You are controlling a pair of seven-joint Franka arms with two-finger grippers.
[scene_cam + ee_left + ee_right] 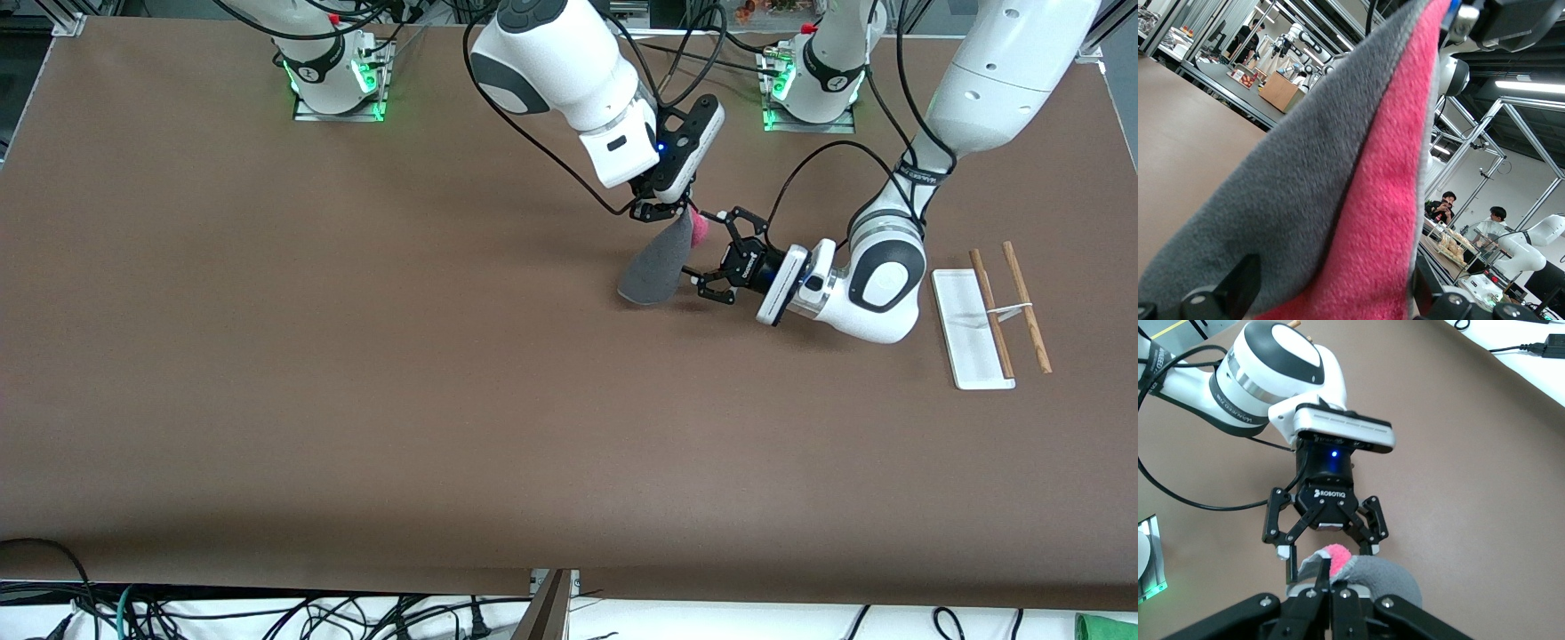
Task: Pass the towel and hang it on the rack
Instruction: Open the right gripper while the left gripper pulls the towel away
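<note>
right end effector [660, 212] clamps towel [656, 267] | left end effector [711, 256] ROBOTIQ-marked, apart

Count on inspection: one towel [656, 265], showing two faces, one grey and one pink. One rack [971, 342], made up of one white base and two brown wooden rods, joined by one metal piece. Two robot arms are present, each fitted with one two-finger gripper.

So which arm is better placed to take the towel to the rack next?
Left, probably. Its open tool already brackets the towel hanging from the shut right tool, and the rack stands at its end.
</note>
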